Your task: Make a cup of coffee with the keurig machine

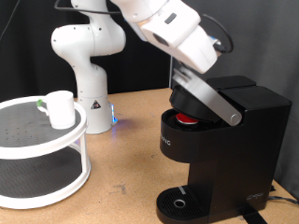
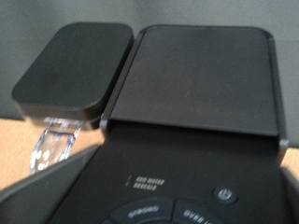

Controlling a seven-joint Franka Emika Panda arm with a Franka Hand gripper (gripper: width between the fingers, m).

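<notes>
The keurig machine (image 1: 220, 149) is matte black with a grey handle (image 1: 207, 99) and a red pod (image 1: 189, 119) inside. The cup (image 1: 60, 108) is white, green-handled. The worktop (image 1: 131, 149) is tan.

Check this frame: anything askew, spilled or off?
No spills or damage. The keurig machine has its lid raised, with a red-topped pod showing in the chamber. The cup stands upright on the white tiered stand, away from the drip tray.

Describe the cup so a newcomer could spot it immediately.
Find the round white two-tier stand at the exterior view's left. The cup sits on its upper shelf: a plain white mug with a greenish handle, well apart from the black keurig machine.
</notes>
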